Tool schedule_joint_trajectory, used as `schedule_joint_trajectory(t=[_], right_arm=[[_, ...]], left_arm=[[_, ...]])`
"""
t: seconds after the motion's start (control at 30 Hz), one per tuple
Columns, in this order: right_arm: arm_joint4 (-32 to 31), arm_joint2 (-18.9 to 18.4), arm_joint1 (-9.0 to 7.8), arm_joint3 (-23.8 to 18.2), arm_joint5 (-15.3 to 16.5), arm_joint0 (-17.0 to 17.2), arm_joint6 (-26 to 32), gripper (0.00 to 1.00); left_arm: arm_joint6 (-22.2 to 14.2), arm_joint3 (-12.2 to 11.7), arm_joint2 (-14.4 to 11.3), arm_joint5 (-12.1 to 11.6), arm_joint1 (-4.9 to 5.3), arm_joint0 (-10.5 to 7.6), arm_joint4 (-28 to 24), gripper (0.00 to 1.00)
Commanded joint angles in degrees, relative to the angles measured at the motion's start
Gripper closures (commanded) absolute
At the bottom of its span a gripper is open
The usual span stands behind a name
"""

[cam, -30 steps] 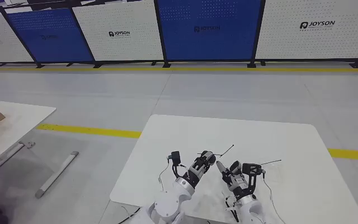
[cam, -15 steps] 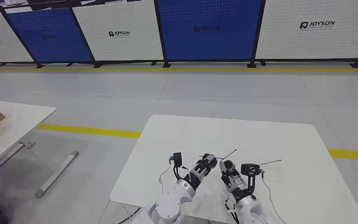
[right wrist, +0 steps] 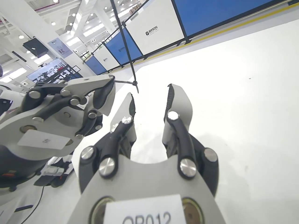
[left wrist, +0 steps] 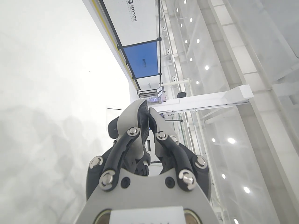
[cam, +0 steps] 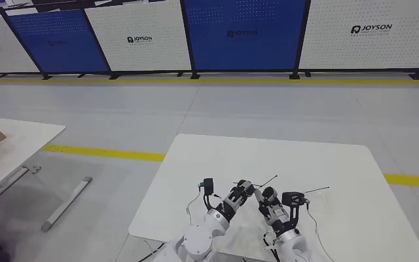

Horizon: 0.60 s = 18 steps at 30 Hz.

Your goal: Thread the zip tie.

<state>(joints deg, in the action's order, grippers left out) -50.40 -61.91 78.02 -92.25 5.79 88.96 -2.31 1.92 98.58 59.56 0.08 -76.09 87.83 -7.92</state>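
- On the white bench (cam: 340,164), at the edge nearest the robot: both arms sit close together, grippers almost tip to tip.
- Left gripper (right wrist: 111,80): fingers pressed together, pinching the zip tie (right wrist: 135,83) partway along and holding it up off the bench.
- Right gripper (right wrist: 150,92): fingers spread with nothing between them. The tips are just beside the tie, a little under it, and not touching it (going by the right wrist view).
- Zip tie: thin and black. A short run leaves the left fingers and meets a small lump (the head, I'd guess). From there the long strap rises up and away, and a short stub pokes past the lump toward the right fingers.
- Progress, my read: the stub past the lump suggests the strap already sits through the head, but it's too small to confirm.
- What's left, probably: the right fingers close on a free part and pull it through while the left holds.
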Motion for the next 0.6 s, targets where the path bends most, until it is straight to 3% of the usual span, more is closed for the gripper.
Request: schedule_joint_trajectory(t=[0.0,0.57], right_arm=[[0.04,0.01,0.02,0.04,-0.17,-0.06,-0.10,0.69],[-0.73,0.32,0.06,0.62,-0.16,-0.61,0.31,0.82]], left_arm=[[-0.18,-0.08,-0.08,0.17,0.01,-0.05,0.14,1.00],[-0.37,0.43,-0.53,1.02,0.17,0.18,2.09,1.00]])
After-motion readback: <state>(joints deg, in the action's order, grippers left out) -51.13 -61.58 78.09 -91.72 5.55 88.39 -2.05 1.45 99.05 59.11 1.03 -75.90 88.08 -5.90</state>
